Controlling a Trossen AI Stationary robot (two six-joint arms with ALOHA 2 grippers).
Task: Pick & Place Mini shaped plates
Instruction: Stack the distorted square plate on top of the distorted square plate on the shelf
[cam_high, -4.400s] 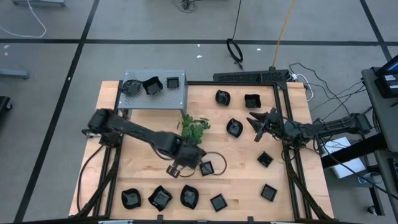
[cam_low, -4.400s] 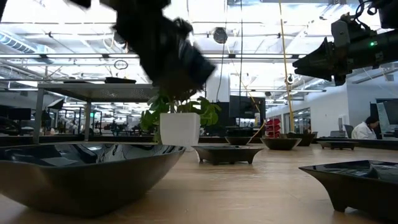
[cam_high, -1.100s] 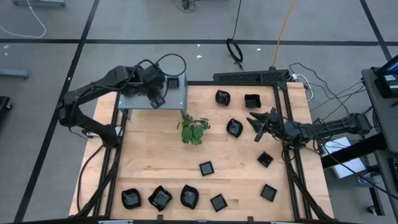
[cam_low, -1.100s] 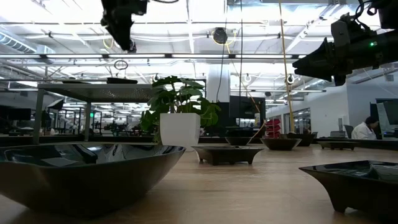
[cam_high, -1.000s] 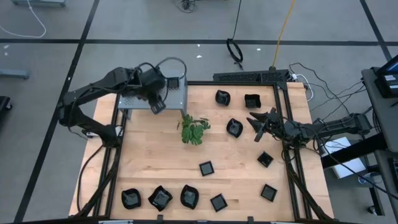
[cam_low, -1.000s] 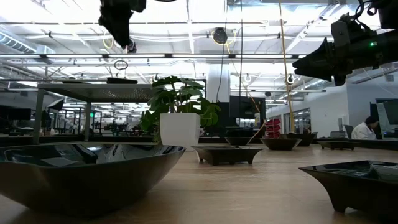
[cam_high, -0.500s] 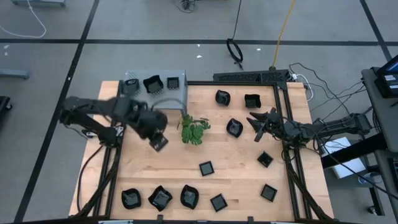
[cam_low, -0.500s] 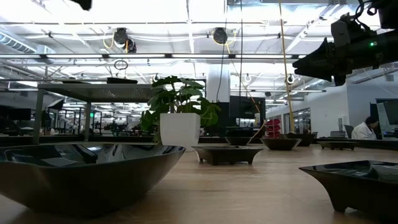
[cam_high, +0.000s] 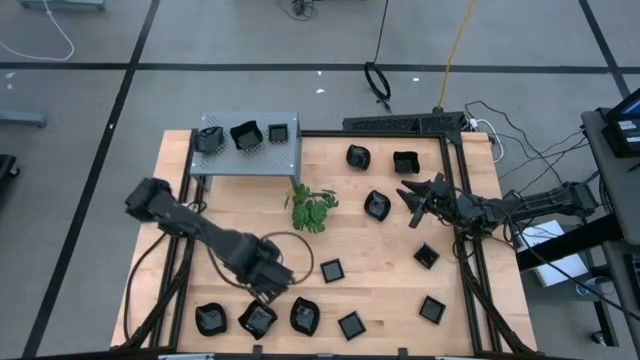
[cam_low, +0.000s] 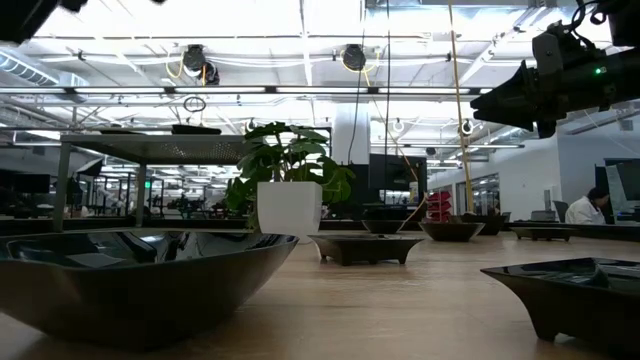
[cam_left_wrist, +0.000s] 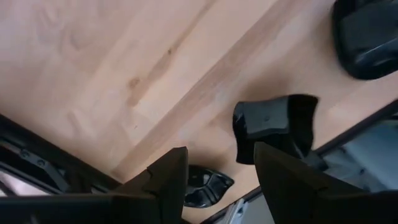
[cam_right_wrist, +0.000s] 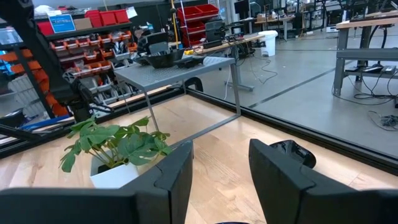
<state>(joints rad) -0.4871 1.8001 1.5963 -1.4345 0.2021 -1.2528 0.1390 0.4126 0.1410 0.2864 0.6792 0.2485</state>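
Several mini shaped plates, small glossy black dishes, lie on the wooden table (cam_high: 240, 230). Some form a row at the near edge (cam_high: 257, 318), others lie toward the right (cam_high: 376, 205), and three rest on the grey perforated box (cam_high: 245, 150) at the far left. My left gripper (cam_high: 267, 290) hangs open and empty, pointing down just above the near-left row. In its wrist view a folded-looking plate (cam_left_wrist: 273, 124) and a lower one (cam_left_wrist: 208, 183) lie beyond its fingers. My right gripper (cam_high: 410, 200) waits open and level at the right side.
A green plant sprig in a white pot (cam_high: 312, 210) stands mid-table, between the grey box and the right-hand plates. Black frame rails (cam_high: 460, 200) run along the table's right and left sides. Bare wood lies between the plant and the near row.
My left gripper has swung from above the grey box at the far left toward the table's near edge and come down, turning as it went. It now points down over the near-left row of plates. The plates have stayed where they were.
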